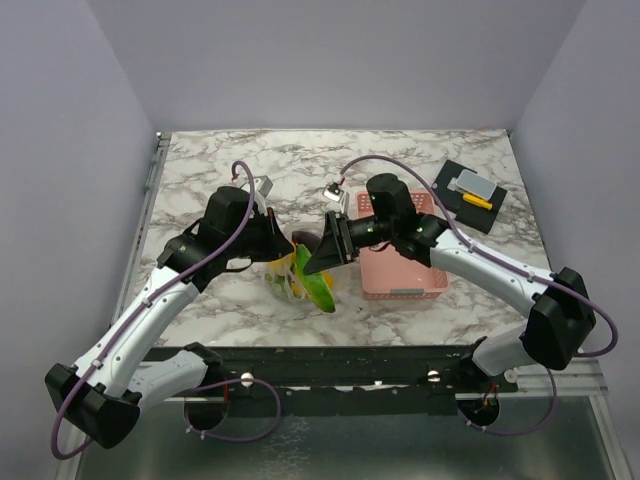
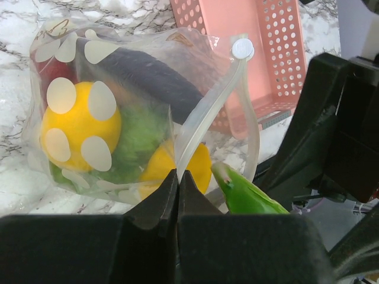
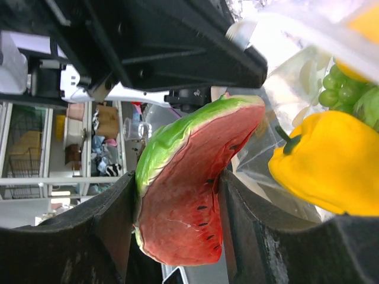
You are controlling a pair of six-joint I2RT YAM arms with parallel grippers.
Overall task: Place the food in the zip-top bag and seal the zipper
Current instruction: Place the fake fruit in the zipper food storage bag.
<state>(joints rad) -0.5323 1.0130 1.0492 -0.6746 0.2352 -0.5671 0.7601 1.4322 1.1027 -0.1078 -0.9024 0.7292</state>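
Note:
The zip-top bag (image 2: 112, 100) is clear with pale dots. It sits on the marble between the two arms and holds food: a yellow pepper (image 3: 328, 160), green grapes (image 3: 349, 94), a dark purple piece (image 2: 154, 74) and something red. My left gripper (image 2: 178, 173) is shut on the bag's mouth edge, right on the zipper (image 2: 204, 112) strip. My right gripper (image 3: 177, 180) is shut on the watermelon slice (image 3: 189, 195) and holds it at the bag's open mouth; its green rind (image 2: 246, 192) pokes in beside the left fingers. From above, the slice (image 1: 320, 290) hangs over the bag (image 1: 285, 282).
An empty pink perforated basket (image 1: 405, 265) stands just right of the bag, under the right arm. A black mat (image 1: 475, 195) with a grey and a yellow item lies at the back right. Grey walls close in the marble table (image 1: 200, 180).

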